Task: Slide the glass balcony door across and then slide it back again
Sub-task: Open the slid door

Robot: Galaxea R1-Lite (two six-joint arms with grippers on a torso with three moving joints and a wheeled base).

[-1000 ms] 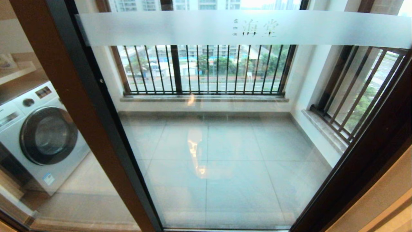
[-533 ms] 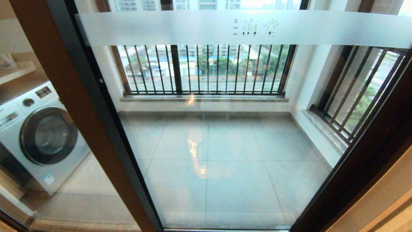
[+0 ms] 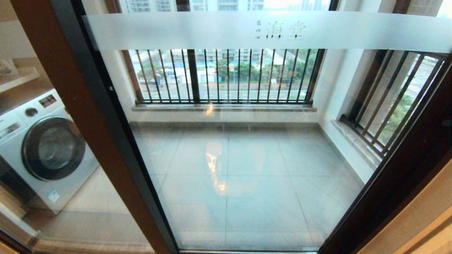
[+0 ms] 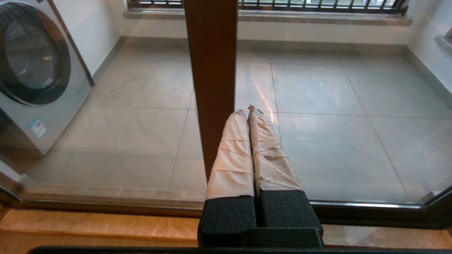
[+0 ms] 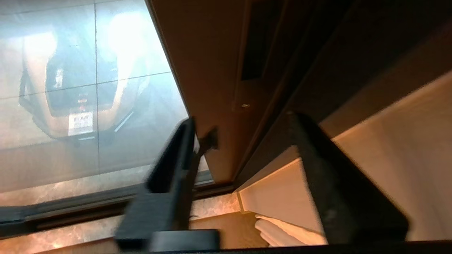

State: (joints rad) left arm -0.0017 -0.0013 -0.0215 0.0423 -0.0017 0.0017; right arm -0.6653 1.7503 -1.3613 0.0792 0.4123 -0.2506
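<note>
A: Door first. Where is it?

B: The glass balcony door (image 3: 240, 158) fills the middle of the head view, standing closed against the dark jamb on the right. Its frosted band (image 3: 212, 30) with Chinese characters runs across the top. Through the glass you see the tiled balcony floor (image 3: 247, 183) and the black railing (image 3: 226, 76).

A: Left of it?

B: A brown upright (image 3: 81, 116), then another glass panel (image 3: 53, 197) with a white washing machine (image 3: 42, 148) showing behind it.

A: Arms in the head view?

B: Neither one shows there.

A: Left gripper?

B: In its wrist view the left gripper (image 4: 248, 111) hangs low in front of the glass, by the brown upright (image 4: 212, 70). The two paper-wrapped fingers (image 4: 233, 155) are pressed together, nothing between them. Not touching the door as far as I can tell.

A: Right gripper?

B: The right gripper (image 5: 240, 123) is up close at the door's right edge. Its black fingers (image 5: 176, 158) stand wide apart and grip nothing. Between them sits the brown stile (image 5: 204, 70) with the recessed handle slot (image 5: 252, 49) beyond the tips. One finger is over the glass side, the other over the pale wall (image 5: 388, 148) side.

A: Contact with the stile?

B: Can't tell, that finger is blurred.

A: Anything in the glass?

B: A blurry reflection of the robot (image 5: 77, 81).
</note>
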